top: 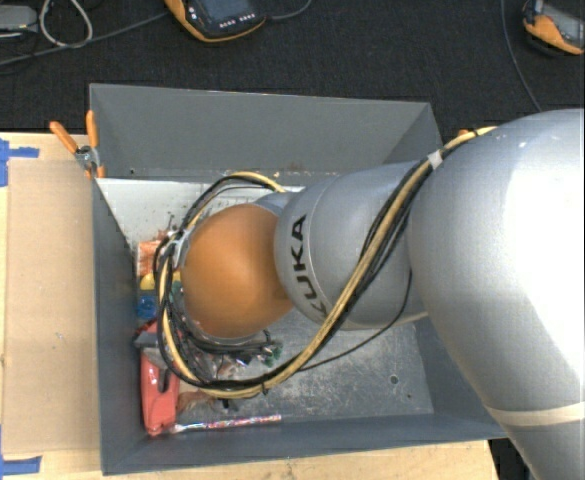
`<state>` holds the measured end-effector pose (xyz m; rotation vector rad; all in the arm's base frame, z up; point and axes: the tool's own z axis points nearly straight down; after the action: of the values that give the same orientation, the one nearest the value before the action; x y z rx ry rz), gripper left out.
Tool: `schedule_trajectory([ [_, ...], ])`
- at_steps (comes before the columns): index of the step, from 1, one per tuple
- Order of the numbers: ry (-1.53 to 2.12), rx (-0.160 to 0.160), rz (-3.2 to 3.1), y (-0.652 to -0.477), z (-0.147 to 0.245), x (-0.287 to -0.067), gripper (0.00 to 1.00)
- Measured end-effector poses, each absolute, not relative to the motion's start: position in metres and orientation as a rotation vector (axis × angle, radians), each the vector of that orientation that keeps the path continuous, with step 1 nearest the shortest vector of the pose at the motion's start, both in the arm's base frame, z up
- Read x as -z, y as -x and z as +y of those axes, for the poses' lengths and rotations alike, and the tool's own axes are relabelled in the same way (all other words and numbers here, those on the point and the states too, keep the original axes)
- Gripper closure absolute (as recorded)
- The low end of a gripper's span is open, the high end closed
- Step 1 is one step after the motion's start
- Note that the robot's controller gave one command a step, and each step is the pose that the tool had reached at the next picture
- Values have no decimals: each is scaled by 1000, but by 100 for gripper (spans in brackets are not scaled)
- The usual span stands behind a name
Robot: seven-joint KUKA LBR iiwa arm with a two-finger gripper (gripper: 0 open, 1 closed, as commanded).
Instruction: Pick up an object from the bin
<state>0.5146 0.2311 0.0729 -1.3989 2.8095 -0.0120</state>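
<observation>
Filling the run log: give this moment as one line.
orange-capped wrist over left side of grey metal bin | nearest: flat red piece, thin red-white stick | grasp: cannot tell

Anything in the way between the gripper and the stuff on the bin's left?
Cannot tell: the orange cover hides what lies under the wrist. Beside it, the red thing and blue piece by the left wall have nothing visible over them.

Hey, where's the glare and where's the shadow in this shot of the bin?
Camera view: a soft sheen sits on the orange cover and a bright highlight on the arm. The bin has a dim back wall, while its upper-left slope is lit pale. The heap beside the cover lies in the cover's shade. The red thing in the lower-left corner is better lit.
</observation>
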Motion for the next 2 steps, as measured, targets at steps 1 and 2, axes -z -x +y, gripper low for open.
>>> schedule_trajectory([
  [1,1494,16,2769,-514,236,-73,100],
  [2,1494,15,2770,-514,236,-73,100],
])
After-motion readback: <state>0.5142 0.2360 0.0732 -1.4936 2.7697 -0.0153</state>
